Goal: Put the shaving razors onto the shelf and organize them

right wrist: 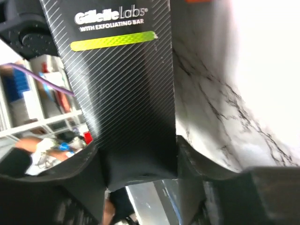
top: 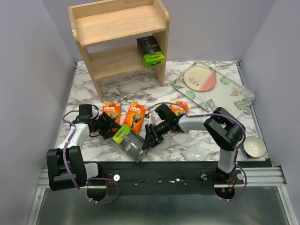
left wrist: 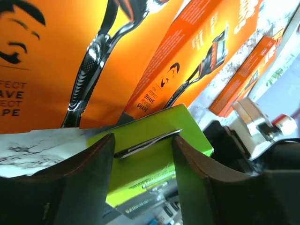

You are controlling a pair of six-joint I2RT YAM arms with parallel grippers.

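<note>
One dark razor pack [top: 130, 140] at 6 o'clock of the worktop [top: 197, 140] is pinched at one end, left tool [top: 114, 128] open around the lime end, right tool [top: 147, 142] on the black end, with three orange packs [top: 111, 111] [top: 136, 116] [top: 180, 107] just toward 12.

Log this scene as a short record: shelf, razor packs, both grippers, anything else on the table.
shelf: wooden, two tiers, far left of table
on shelf: shelved dark pack, lower tier, right end
on table: left orange pack, middle orange pack, right orange pack, lying flat
between arms: grey pack with lime-green end
right gripper: shut on grey pack's dark end
left gripper: fingers flank the lime-green end, contact unclear
other: floral tray holding plate; bowl near right
</note>
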